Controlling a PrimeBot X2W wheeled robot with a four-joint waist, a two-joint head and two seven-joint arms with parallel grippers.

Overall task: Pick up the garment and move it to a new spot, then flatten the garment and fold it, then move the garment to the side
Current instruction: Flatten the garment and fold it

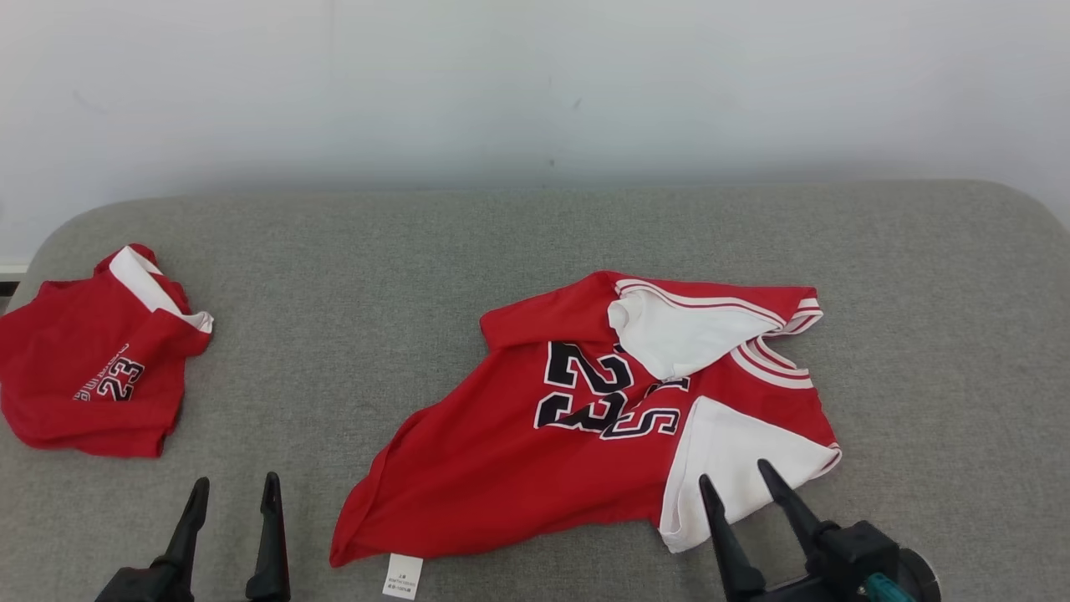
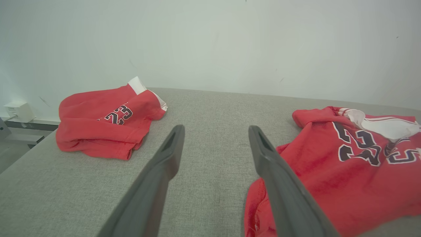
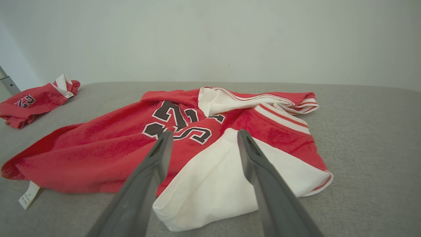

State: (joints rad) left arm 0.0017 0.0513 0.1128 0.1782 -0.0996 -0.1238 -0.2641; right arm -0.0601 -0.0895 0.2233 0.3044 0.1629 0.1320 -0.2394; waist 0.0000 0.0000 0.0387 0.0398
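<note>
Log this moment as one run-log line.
left tool: open, empty | right tool: open, empty, by white sleeve | jersey: crumpled, unfolded | second red garment: bunched at left

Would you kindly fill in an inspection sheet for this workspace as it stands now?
Surface: grey fabric surface, rounded far corners.
Job's things: red and white jersey, crumpled and unfolded, centre-right; white label at its near hem.
Clutter: second red garment, bundled at the far left.
Hands: left hand open over bare fabric; right hand open over the jersey's white part, holding nothing.
Cables: nothing seen.
Surroundings: pale wall behind; small white box by the wall.
</note>
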